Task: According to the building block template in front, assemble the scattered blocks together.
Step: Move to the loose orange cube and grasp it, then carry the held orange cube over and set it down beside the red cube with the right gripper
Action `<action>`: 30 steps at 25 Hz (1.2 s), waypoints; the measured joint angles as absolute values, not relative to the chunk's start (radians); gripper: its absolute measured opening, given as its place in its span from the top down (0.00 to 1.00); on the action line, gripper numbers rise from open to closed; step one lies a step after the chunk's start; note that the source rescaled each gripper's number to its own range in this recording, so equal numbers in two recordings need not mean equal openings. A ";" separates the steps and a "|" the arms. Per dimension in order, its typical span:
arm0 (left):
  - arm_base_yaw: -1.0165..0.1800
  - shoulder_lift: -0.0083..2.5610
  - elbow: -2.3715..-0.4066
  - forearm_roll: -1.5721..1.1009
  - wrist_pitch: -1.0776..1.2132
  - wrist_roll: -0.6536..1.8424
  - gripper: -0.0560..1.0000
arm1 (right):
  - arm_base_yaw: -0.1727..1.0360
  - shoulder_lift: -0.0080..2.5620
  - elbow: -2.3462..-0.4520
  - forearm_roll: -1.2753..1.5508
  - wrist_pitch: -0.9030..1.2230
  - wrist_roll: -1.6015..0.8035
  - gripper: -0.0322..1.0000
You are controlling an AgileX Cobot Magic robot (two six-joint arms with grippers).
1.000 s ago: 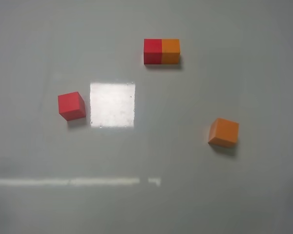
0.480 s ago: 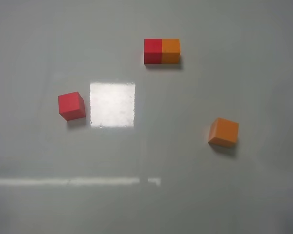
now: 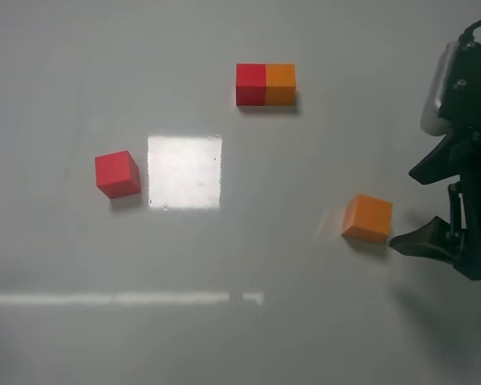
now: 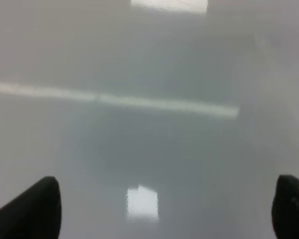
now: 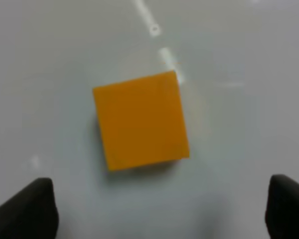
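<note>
The template [image 3: 265, 84], a joined red and orange bar, lies at the far middle of the table. The loose red cube [image 3: 117, 174] sits at the left. The loose orange cube [image 3: 367, 218] sits at the right and also shows in the right wrist view [image 5: 139, 119]. My right gripper [image 3: 405, 207] is open and empty just to the right of the orange cube, apart from it; its fingertips [image 5: 32, 206] frame the cube in the right wrist view. My left gripper [image 4: 162, 211] is open and empty over bare table, and is out of the high view.
The grey glossy table [image 3: 305, 321] carries a bright square light reflection [image 3: 184, 172] beside the red cube and a thin light streak [image 3: 120, 299] nearer the front. The right arm's dark body [image 3: 465, 96] fills the right edge.
My right arm has come into the high view from the right edge and now stands open next to the orange cube. The cubes and the template have not moved.
</note>
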State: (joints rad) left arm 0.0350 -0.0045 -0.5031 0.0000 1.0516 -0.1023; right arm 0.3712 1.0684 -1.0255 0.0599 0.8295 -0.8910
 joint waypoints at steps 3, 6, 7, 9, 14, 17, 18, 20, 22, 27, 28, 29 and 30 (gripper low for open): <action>0.035 -0.005 -0.503 0.000 1.052 -0.102 0.26 | 0.400 1.118 -1.028 0.023 0.806 -0.898 0.00; 0.035 -0.005 -0.503 0.000 1.052 -0.102 0.31 | 0.460 1.165 -1.028 -0.056 0.779 -0.867 0.00; 0.035 -0.005 -0.503 0.000 1.052 -0.102 0.33 | 0.475 1.182 -1.028 -0.089 0.772 -0.844 0.00; 0.035 -0.005 -0.503 0.000 1.052 -0.102 0.34 | 0.486 1.210 -1.028 -0.133 0.765 -0.810 0.00; 0.035 -0.005 -0.503 0.000 1.052 -0.102 0.40 | 0.487 1.227 -1.028 -0.142 0.734 -0.785 0.01; 0.035 -0.005 -0.503 0.000 1.052 -0.102 0.40 | 0.487 1.227 -1.028 -0.142 0.729 -0.785 0.15; 0.035 -0.005 -0.503 0.000 1.052 -0.102 0.40 | 0.487 1.227 -1.028 -0.142 0.729 -0.785 0.25; 0.035 -0.005 -0.503 0.000 1.052 -0.102 0.40 | 0.487 1.227 -1.028 -0.142 0.729 -0.784 0.55; 0.035 -0.005 -0.503 0.000 1.052 -0.102 0.40 | 0.487 1.227 -1.028 -0.141 0.729 -0.784 0.89; 0.035 -0.005 -0.503 0.000 1.052 -0.102 0.41 | 0.496 1.227 -1.029 -0.141 0.729 -0.788 0.97; 0.035 -0.005 -0.503 0.000 1.052 -0.102 0.42 | 0.506 1.227 -1.033 -0.147 0.738 -0.788 0.97; 0.035 -0.005 -0.503 0.000 1.052 -0.102 0.42 | 0.523 1.229 -1.043 -0.153 0.757 -0.789 0.97; 0.035 -0.005 -0.503 0.000 1.052 -0.102 0.43 | 0.545 1.231 -1.055 -0.154 0.770 -0.793 0.97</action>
